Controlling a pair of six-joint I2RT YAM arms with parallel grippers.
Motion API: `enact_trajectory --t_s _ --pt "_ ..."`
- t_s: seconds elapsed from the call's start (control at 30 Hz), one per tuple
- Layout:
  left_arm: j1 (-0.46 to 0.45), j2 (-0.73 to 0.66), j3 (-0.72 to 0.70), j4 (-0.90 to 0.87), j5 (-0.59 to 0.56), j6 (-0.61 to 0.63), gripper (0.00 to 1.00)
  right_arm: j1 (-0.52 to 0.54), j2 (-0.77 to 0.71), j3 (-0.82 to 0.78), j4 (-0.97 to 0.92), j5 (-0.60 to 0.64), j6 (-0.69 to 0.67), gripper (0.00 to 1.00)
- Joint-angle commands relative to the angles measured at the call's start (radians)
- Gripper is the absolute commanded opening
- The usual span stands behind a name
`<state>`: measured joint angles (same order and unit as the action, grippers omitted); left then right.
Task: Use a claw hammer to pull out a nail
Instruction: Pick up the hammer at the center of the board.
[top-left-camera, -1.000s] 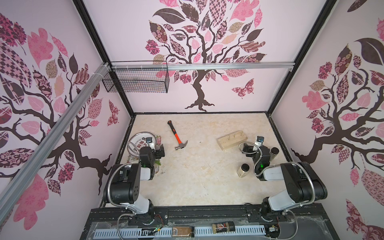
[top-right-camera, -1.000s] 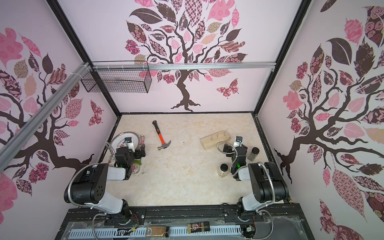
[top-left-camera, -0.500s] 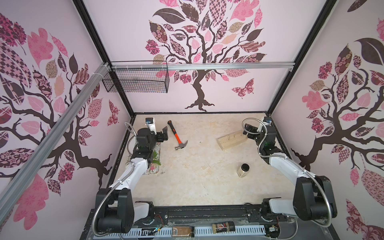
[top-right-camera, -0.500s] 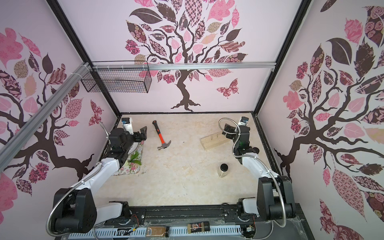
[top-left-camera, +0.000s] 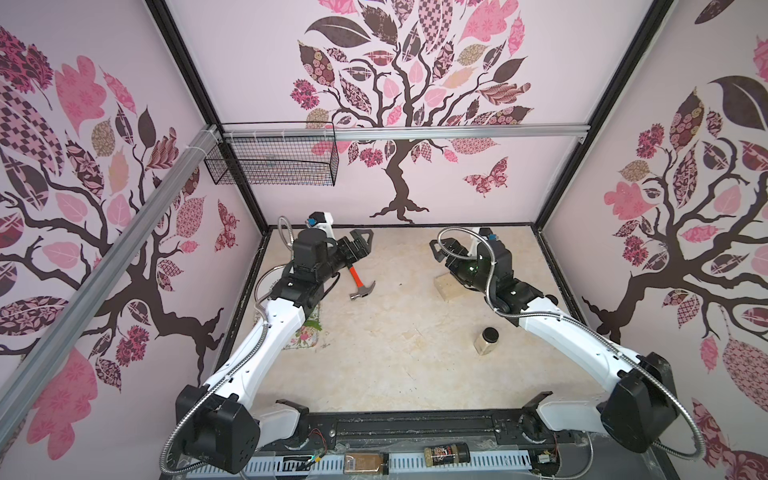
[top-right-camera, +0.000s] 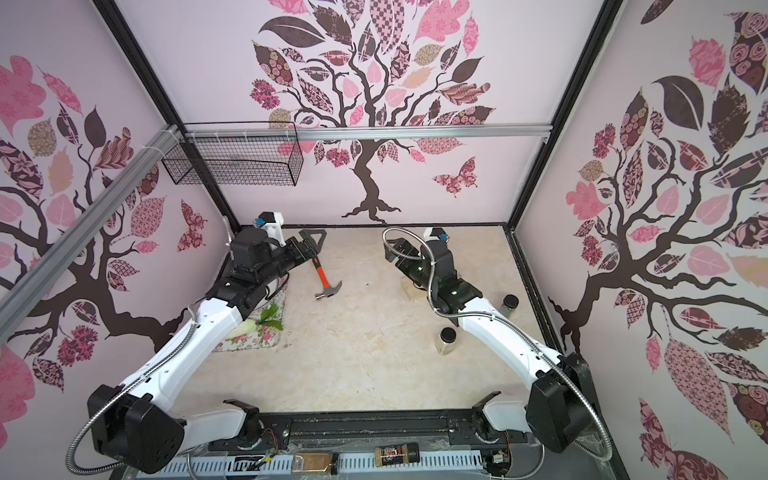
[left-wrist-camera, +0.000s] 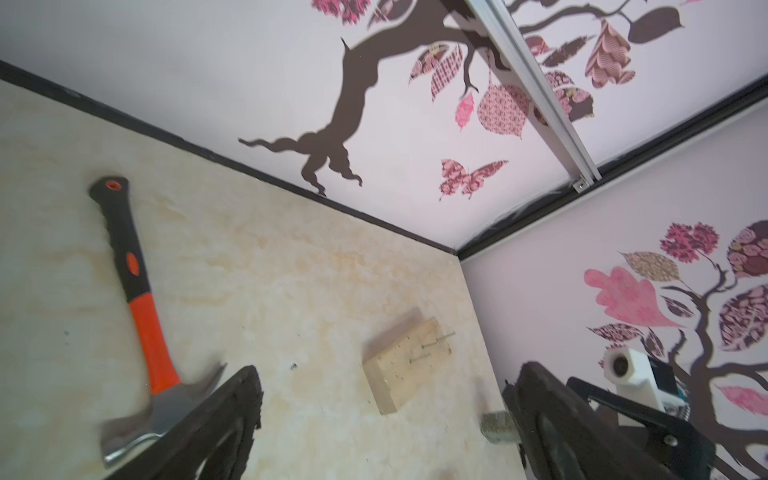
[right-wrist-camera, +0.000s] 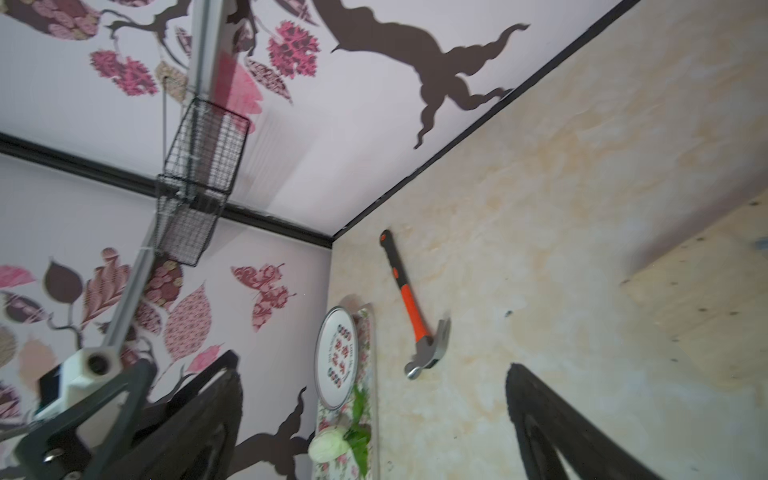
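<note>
Claw hammer (top-left-camera: 360, 286) (steel head, orange neck, black rubber handle) lies handle toward left gripper (top-left-camera: 360, 244) for pickup. Right gripper (top-left-camera: 440, 253) is apparently above pale wooden block (top-left-camera: 446, 287), likely to brace it. Both open, empty.

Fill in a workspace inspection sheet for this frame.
Surface: pale marbled table, no spills seen.
Job's things: hammer lying flat, untouched; block with nails standing proud.
Clutter: jar; tray with plate.
Grippers: left gripper and right gripper open, empty, raised.
Cables: conduit looping on both arms, snagging nothing.
Surroundings: decal walls, basket.
</note>
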<state>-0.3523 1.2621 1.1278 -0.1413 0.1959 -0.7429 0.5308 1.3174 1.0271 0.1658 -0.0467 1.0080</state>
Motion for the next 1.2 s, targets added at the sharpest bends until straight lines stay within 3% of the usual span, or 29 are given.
enact_trajectory --t_s 0.0,0.07,0.13,0.2,0.3,0.53,0.77,1.0,1.17 --pt "-0.011 -0.004 0.036 0.028 0.021 -0.067 0.98 -0.002 0.047 0.015 0.170 -0.034 0.107 1.00" --pt "-0.009 -0.007 0.021 0.003 -0.025 -0.104 0.98 -0.014 0.051 0.017 0.086 0.010 0.182 1.00" --pt "0.007 -0.015 0.000 0.025 -0.019 -0.111 0.98 -0.043 0.063 -0.013 0.147 -0.014 0.217 1.00" --pt "0.011 -0.012 0.010 -0.011 -0.062 -0.107 0.98 -0.050 0.076 -0.027 0.197 -0.011 0.200 1.00" --pt "0.012 0.017 0.041 -0.101 -0.140 -0.092 0.98 -0.049 0.089 0.038 0.071 0.072 0.116 1.00" --pt "0.010 0.107 0.105 -0.196 -0.069 0.071 0.98 -0.050 0.077 0.177 -0.269 0.383 -0.085 1.00" --pt "-0.082 0.204 0.175 -0.221 -0.032 0.270 0.98 -0.056 0.119 0.266 -0.507 0.608 -0.097 1.00" --pt "-0.182 0.337 0.269 -0.276 -0.092 0.372 0.98 -0.101 0.114 0.245 -0.528 0.599 -0.089 1.00" --pt "-0.184 0.403 0.307 -0.349 -0.282 0.308 0.98 -0.117 0.077 0.200 -0.462 0.572 -0.142 1.00"
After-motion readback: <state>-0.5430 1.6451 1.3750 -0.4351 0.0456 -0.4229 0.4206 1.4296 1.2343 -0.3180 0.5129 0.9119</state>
